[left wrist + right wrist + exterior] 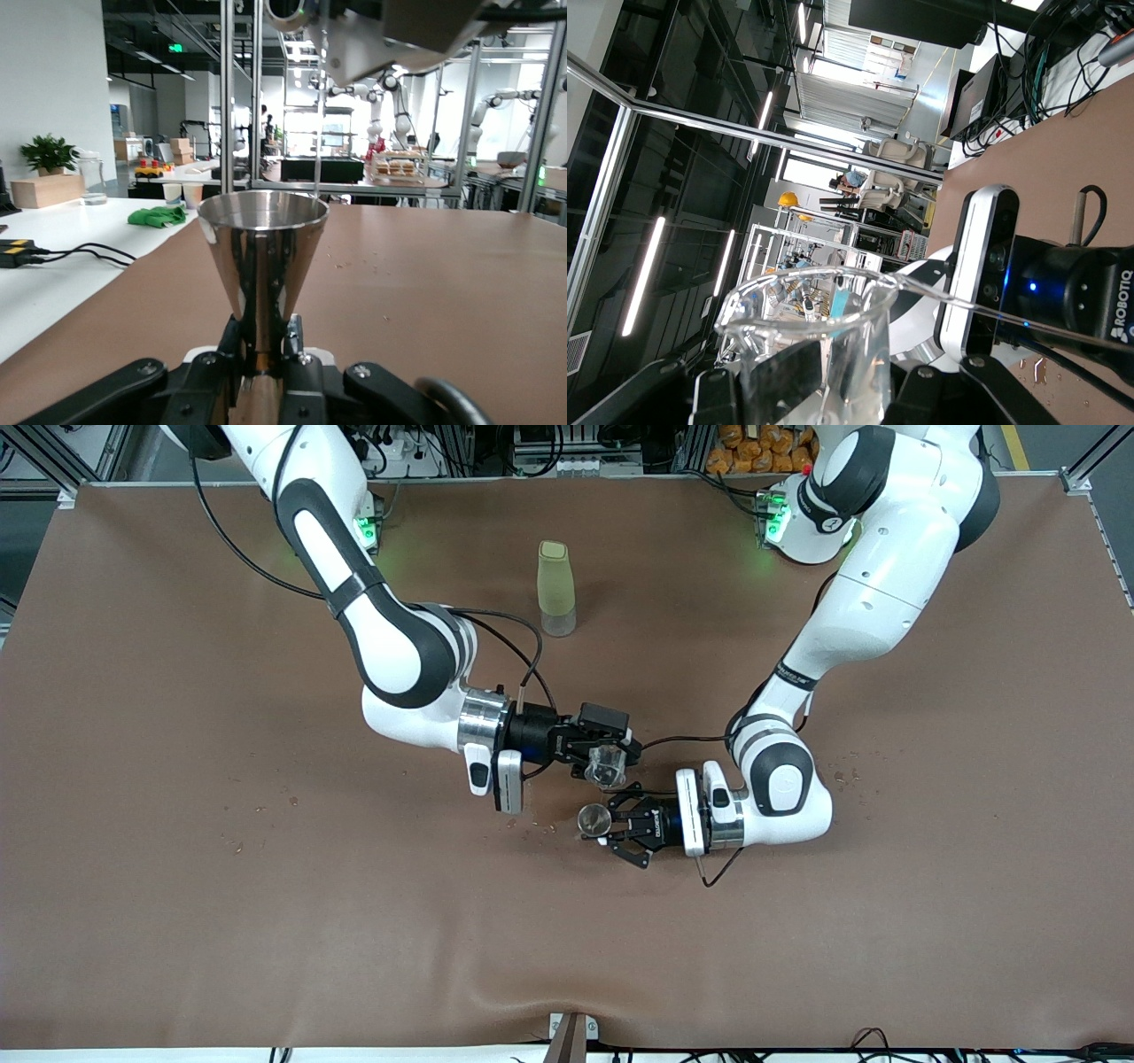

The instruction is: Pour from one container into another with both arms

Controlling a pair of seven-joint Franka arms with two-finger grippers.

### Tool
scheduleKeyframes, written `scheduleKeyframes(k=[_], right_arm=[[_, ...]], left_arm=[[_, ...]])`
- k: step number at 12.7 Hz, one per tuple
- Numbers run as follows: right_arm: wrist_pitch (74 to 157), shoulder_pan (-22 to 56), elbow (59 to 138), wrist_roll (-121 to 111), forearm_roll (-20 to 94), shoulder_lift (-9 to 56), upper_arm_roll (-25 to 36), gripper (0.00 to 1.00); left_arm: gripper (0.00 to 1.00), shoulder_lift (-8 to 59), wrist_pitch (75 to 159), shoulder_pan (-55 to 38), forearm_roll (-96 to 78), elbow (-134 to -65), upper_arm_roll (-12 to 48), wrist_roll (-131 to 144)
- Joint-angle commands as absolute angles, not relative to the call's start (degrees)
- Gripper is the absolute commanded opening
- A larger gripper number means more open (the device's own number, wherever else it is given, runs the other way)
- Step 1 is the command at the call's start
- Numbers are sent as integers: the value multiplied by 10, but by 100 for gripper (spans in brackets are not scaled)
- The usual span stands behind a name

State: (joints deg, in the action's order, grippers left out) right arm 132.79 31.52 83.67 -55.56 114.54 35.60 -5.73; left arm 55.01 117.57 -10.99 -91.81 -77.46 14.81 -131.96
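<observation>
**Clear cup tipped beside the jigger, both held above mid-table**

Clear cup sits clamped between the black fingers of the right gripper, up in the air over the middle of the brown table. In the front view it is leaning over, its mouth turned toward the jigger. In the right wrist view the cup fills the lower part of the frame, its glassy rim and spout plain to see, with dark fingers pressed against its wall on either side.

The silver jigger is just beside the cup, held lower down in the front view. The left gripper is closed around its narrow waist, and its round rim faces upward. The left wrist view shows the jigger standing upright, its shiny cone rising from between the gripper fingers that pinch its middle. The cup's lip does not touch the jigger's rim.

The right arm reaches in from its base at the top of the front view, and the left arm bends in from its own base to meet it.

A tall pale-green bottle stands upright on the table, farther from the front camera than both grippers and well apart from them. Small drops of liquid lie scattered on the table surface near the jigger.
</observation>
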Motion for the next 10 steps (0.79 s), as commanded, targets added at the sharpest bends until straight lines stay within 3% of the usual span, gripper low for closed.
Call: scheduleKeyframes(k=[1, 10], right_arm=[[1332, 322, 841, -548, 1162, 344, -52, 0], [1332, 319, 821, -533, 1170, 353, -50, 0]], left_arm=[[0, 517, 1157, -89, -892, -814, 153, -1312], [0, 517, 1144, -97, -891, -812, 153, -1296]])
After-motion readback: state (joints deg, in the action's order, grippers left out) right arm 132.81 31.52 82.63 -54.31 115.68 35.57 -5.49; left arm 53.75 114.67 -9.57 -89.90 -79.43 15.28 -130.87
